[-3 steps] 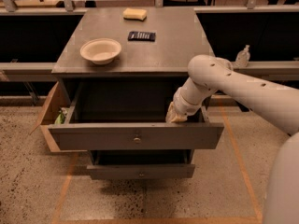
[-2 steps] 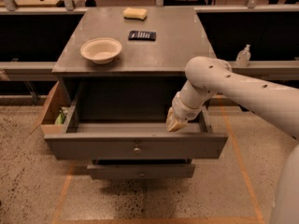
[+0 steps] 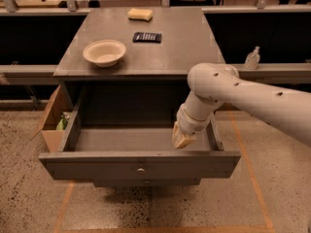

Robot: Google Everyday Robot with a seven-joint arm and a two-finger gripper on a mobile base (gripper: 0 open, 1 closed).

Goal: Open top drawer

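Hanging inside the top drawer [image 3: 97,166], near its right wall and just behind the front panel: the claw [image 3: 182,140], apart or together impossible to tell. Drawer pulled well out from under the grey counter [image 3: 187,52], small round knob [image 3: 141,169] at the front's centre. Resting on the counter: a cream bowl [image 3: 104,52], a yellow sponge [image 3: 140,14], a flat black device [image 3: 147,37]. Left of the counter, a cardboard box [image 3: 50,123]; right, a pump bottle [image 3: 251,58] on a ledge. Speckled floor [image 3: 282,198] crossed by orange tape lines.
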